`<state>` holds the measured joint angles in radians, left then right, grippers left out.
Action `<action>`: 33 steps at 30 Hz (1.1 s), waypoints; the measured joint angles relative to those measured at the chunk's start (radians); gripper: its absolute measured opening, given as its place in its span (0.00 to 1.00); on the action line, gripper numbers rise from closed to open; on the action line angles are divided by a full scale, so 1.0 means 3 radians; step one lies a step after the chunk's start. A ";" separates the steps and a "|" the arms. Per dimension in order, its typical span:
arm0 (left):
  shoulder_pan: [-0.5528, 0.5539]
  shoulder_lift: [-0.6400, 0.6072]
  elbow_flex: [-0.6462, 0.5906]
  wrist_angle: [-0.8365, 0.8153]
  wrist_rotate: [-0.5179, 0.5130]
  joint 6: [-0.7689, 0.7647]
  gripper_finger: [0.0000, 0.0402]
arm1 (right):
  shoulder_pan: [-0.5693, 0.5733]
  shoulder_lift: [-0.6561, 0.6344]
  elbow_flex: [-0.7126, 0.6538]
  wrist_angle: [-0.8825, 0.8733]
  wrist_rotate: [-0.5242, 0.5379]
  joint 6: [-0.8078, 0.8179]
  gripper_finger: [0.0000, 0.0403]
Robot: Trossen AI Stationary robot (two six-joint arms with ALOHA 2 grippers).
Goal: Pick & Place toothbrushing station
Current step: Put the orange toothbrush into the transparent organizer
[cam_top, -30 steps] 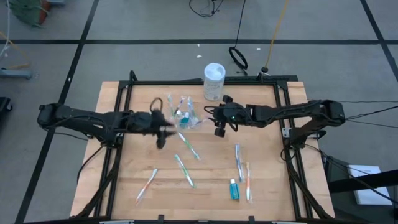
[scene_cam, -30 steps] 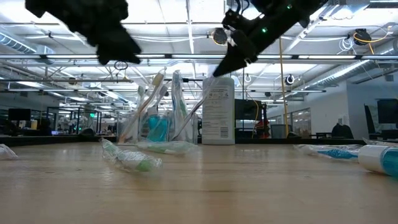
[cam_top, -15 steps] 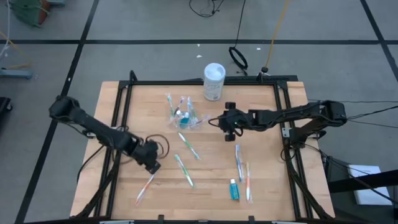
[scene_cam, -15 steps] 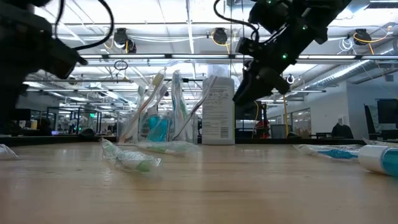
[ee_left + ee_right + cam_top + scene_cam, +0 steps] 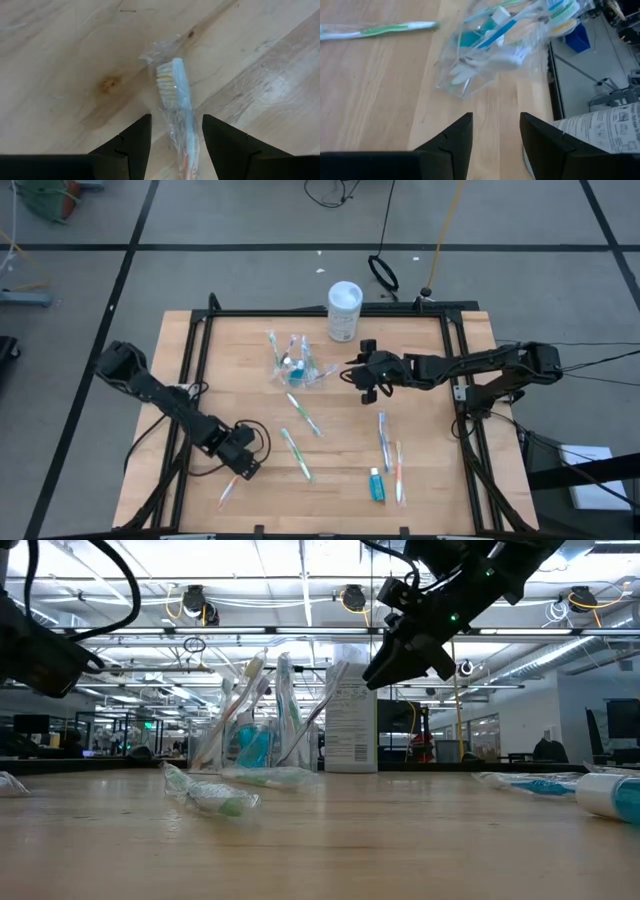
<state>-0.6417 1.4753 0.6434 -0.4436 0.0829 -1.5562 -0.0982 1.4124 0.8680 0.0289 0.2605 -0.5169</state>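
my left gripper (image 5: 172, 145) hangs about half open and empty right over the wrapped orange toothbrush (image 5: 176, 105), well in front of the clear cup (image 5: 294, 364), handle running lengthwise between my fingers; my right gripper (image 5: 368, 375), open and empty, waits beside the cup.

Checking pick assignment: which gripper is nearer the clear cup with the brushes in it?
Right. The right gripper hangs open just beside the clear cup, up off the table. The left gripper is open far off at the front-left, straddling a wrapped toothbrush.
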 joint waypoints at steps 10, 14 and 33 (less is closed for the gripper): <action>-0.0010 -0.0115 -0.0022 -0.0089 -0.0186 0.0203 0.12 | 0.0000 0.0000 0.0000 0.0039 -0.0002 -0.0001 0.40; 0.0093 -0.0365 -0.0015 0.0034 -0.0622 0.0528 0.03 | 0.0000 0.0000 0.0000 0.0037 -0.0008 0.0015 0.40; 0.1177 -0.1513 -0.0017 0.1793 -0.4067 0.4511 0.06 | 0.0000 0.0000 0.0001 0.0090 -0.0013 0.0024 0.40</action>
<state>-0.2885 1.0214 0.6384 0.0945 -1.1373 -0.2029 -0.0982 1.4124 0.8684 0.0559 0.2565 -0.5098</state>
